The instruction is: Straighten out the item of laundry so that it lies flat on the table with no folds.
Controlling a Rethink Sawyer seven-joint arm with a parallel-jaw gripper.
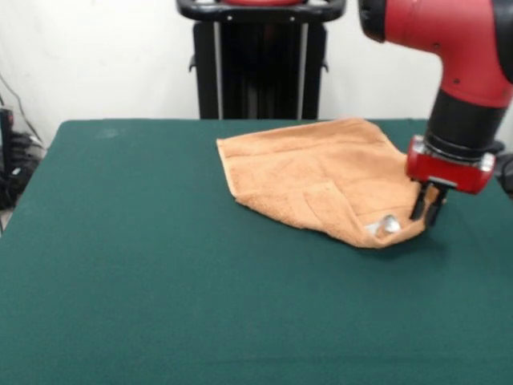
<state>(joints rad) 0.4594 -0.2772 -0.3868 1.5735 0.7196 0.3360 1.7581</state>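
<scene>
The light-orange terry towel lies on the dark green table, right of centre and towards the far side. Its near right part is folded over itself, with a raised flap along the near edge. A small white label shows at the near right corner. My gripper hangs from the red arm at the towel's right edge, just right of the label. Its two dark fingers stand close together and point down at the towel's edge. Whether cloth is pinched between them does not show.
The robot's black pedestal stands behind the table's far edge. Dark cables lie off the table at the left. The table's green cloth stretches wide to the left and in front of the towel.
</scene>
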